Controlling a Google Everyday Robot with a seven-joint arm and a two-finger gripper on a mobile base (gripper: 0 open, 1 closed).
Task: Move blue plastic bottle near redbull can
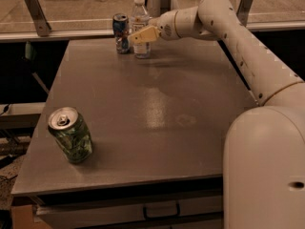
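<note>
Claw [142, 35] at bottle [139, 14], redbull can [121, 32] perhaps touching it; table [157, 109] middle open.

Far: clear bottle [139, 17] with white cap, blue-and-silver can [121, 32]. Near left: green patterned can [70, 136]. Cream gripper [139, 35] at the bottle. Grey counter [157, 104].

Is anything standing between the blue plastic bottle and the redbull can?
Nothing visible does. The blue plastic bottle stands right beside the redbull can at the far edge of the table, with the gripper at the bottle's side. The green can sits far off, near-left.
</note>
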